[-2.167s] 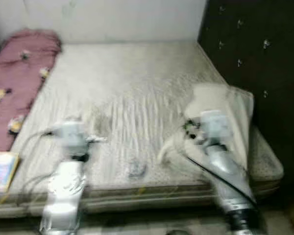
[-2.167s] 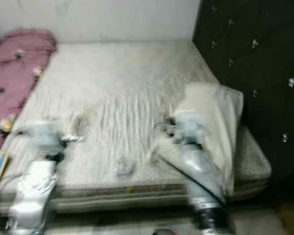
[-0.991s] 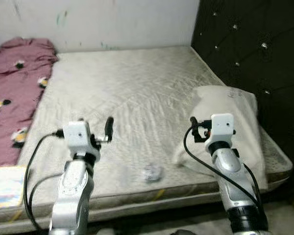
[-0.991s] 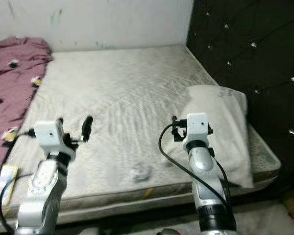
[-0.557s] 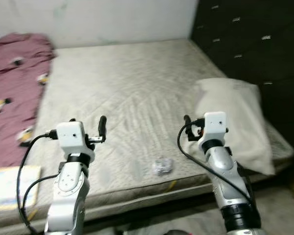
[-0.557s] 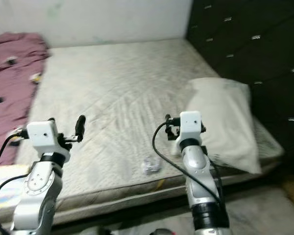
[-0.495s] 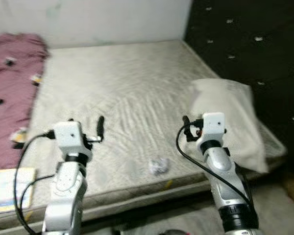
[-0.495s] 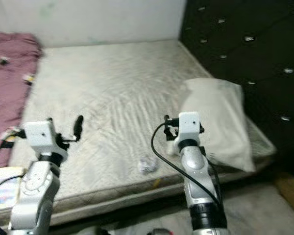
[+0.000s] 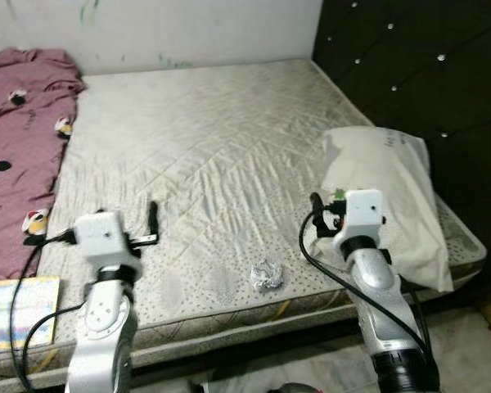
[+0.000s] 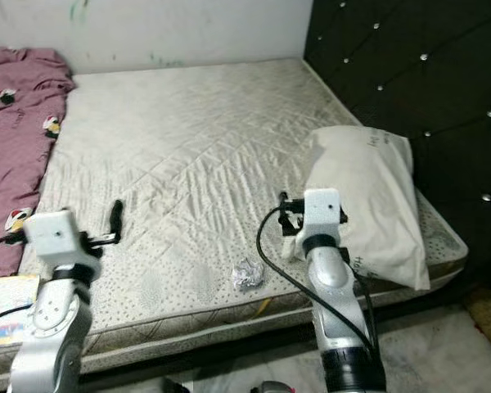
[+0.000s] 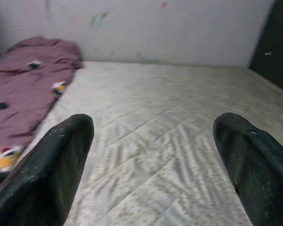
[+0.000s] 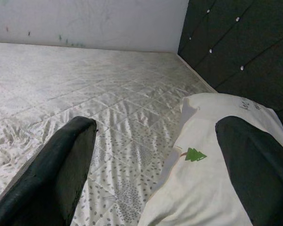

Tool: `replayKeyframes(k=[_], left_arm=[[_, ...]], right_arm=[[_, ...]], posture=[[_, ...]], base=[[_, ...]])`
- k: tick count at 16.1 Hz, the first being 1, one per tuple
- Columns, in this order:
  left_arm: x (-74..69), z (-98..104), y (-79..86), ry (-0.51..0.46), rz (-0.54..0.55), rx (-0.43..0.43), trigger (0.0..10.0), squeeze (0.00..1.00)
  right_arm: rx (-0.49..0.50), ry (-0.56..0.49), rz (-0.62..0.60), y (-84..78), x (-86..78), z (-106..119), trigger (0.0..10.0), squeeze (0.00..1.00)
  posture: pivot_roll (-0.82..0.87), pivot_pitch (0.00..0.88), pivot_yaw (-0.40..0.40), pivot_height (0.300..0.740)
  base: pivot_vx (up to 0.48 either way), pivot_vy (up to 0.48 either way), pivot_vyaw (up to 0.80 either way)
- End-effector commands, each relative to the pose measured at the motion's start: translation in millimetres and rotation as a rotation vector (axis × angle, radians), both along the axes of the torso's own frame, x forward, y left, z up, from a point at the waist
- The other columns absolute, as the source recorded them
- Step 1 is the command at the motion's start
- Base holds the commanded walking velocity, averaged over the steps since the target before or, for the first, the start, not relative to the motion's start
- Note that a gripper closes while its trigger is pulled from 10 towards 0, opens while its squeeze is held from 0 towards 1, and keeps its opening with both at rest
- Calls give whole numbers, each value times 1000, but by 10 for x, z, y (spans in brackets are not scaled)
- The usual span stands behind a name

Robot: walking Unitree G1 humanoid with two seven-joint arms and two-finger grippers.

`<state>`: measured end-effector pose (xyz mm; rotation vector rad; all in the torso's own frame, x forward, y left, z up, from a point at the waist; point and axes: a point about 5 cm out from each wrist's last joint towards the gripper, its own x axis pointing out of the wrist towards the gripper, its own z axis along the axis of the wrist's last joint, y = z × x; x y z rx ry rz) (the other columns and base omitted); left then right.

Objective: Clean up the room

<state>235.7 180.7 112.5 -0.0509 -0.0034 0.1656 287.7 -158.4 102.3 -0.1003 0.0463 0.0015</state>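
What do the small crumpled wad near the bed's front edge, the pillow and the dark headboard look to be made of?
Crumpled wad: probably foil or a shiny wrapper, silvery with sharp creases; too small to be sure.
Pillow: soft off-white woven fabric, matte, sagging and wrinkled, with a small green tree print.
Headboard: dark padded upholstery, likely faux leather, tufted in diamonds with shiny studs.

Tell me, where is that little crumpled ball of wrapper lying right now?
The crumpled wrapper lies on the mattress near its front edge, between the robot's two arms and closer to the right tool, left of the white pillow.
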Motion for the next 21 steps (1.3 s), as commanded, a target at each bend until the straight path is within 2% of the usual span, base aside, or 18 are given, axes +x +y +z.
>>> replayKeyframes(k=[1, 3, 6, 8, 12, 15, 18, 21], left_arm=[[-18, 61, 67, -23, 36, 28, 10000, 0], [-38, 48, 132, -15, 55, 25, 10000, 0], [-35, 47, 96, -15, 35, 24, 10000, 0], [22, 72, 44, -25, 3, 21, 10000, 0], [81, 104, 13, -40, -22, 17, 10000, 0], [76, 99, -16, -41, -34, 1, 10000, 0], [65, 94, -19, -34, -27, 32, 10000, 0], [67, 93, -33, -31, -36, 26, 10000, 0]], right_arm=[[-8, -16, -14, -46, -25, 57, 10000, 0], [-22, -5, -23, -140, -82, 45, 10000, 0], [-23, 18, -28, -181, -118, 8, 10000, 0], [-17, 22, -20, -152, -102, 13, 10000, 0], [-8, 19, -19, -135, -72, 34, 10000, 0], [-9, 13, -14, -117, -64, 46, 10000, 0], [1, 2, 2, -78, -49, 68, 10000, 0], [2, 1, 13, -56, -53, 70, 10000, 0]], posture=[[-5, 0, -14, 740], [-3, 0, -15, 740], [-4, 0, -12, 740], [-7, 0, -9, 740], [-16, 0, -5, 740], [-16, 0, -5, 740], [-16, 0, -6, 740], [-17, 0, -6, 740]], base=[[0, 0, 0], [0, 0, 0], [0, 0, 0], [0, 0, 0], [0, 0, -622], [0, 0, -173], [0, 0, 0], [0, 0, 0]])
